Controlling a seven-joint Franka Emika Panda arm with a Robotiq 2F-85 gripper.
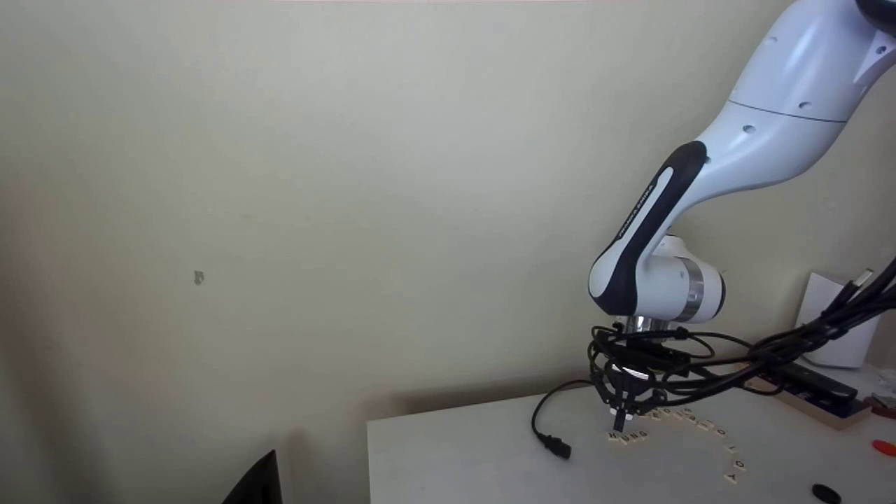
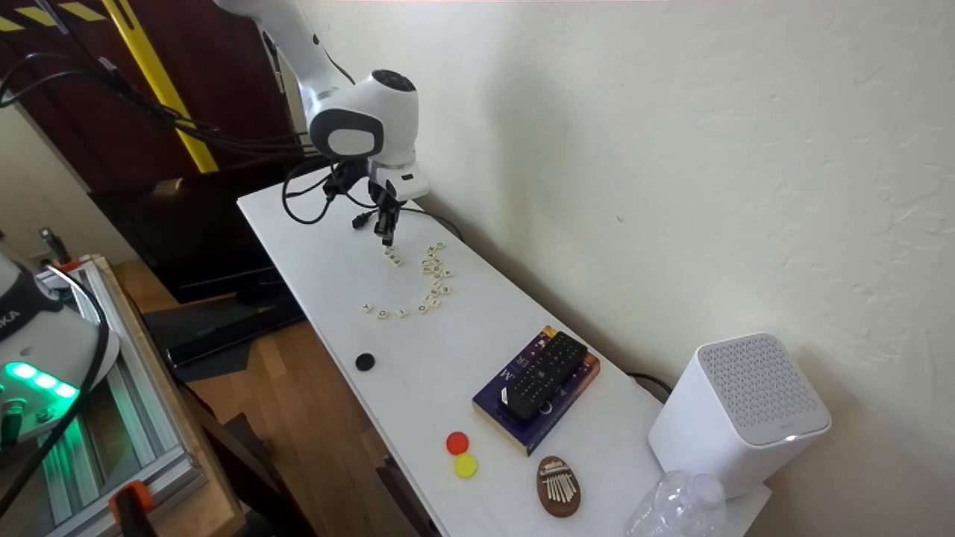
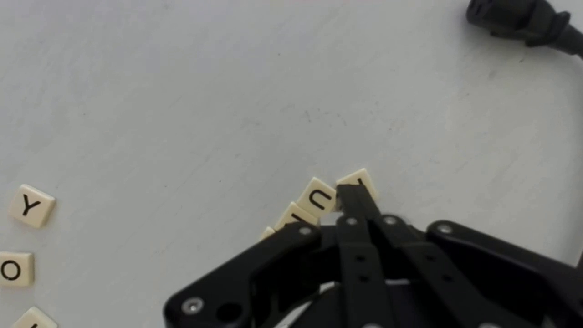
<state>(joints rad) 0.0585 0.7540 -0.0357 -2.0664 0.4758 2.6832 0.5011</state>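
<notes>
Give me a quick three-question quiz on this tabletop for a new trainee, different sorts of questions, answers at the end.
1. True or false: the gripper is shut.
2. Multiple choice: in the wrist view, which of these is nearest the gripper?
A) the Y tile
B) the U tile
C) the black plug
3. Fill in the blank: in an exterior view, the black remote lies on top of a ____.

Key:
1. True
2. B
3. Book
</notes>
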